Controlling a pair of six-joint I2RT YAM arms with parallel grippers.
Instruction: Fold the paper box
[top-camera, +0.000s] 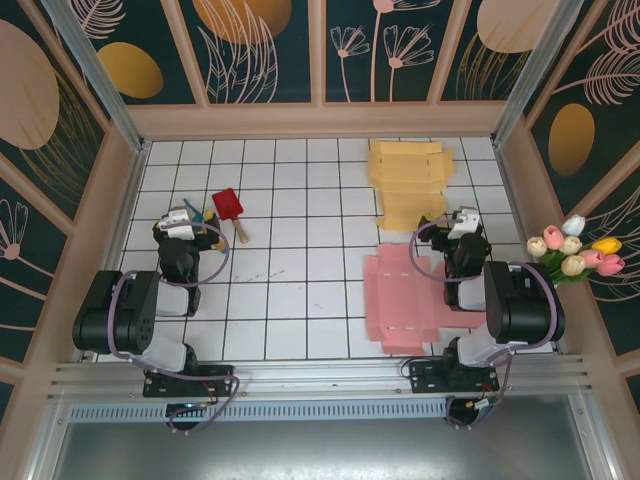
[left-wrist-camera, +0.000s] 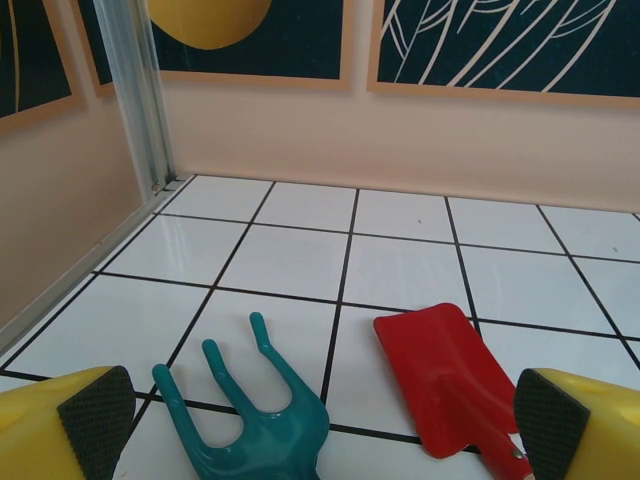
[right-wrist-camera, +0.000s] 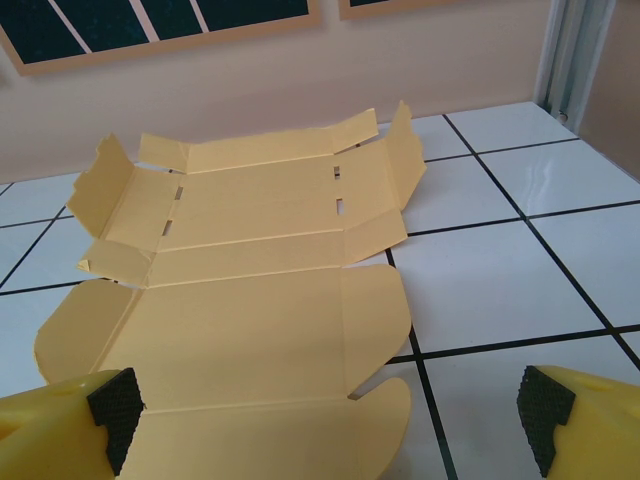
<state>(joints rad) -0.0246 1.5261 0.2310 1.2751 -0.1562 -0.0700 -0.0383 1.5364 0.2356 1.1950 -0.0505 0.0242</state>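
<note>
Although a few side flaps tilt up, all folding seems left to do. Top view: flat yellow cardboard box blank (top-camera: 408, 185) lies spread on the white tiled bench (top-camera: 290, 300), with a flat pink cardboard blank (top-camera: 400, 300) just nearer the arms. Left wrist view: left pincer (left-wrist-camera: 320, 425), wide open and empty, above a teal plastic hand rake (left-wrist-camera: 250, 420) and red plastic trowel (left-wrist-camera: 450, 380), well left of the yellow blank. Right wrist view: right pincer (right-wrist-camera: 330, 420), wide open and empty, at the yellow blank's near edge. No box is formed, so nothing is contained.

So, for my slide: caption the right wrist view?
Open right gripper facing an unfolded yellow paper box blank on the white tiled table.
</note>
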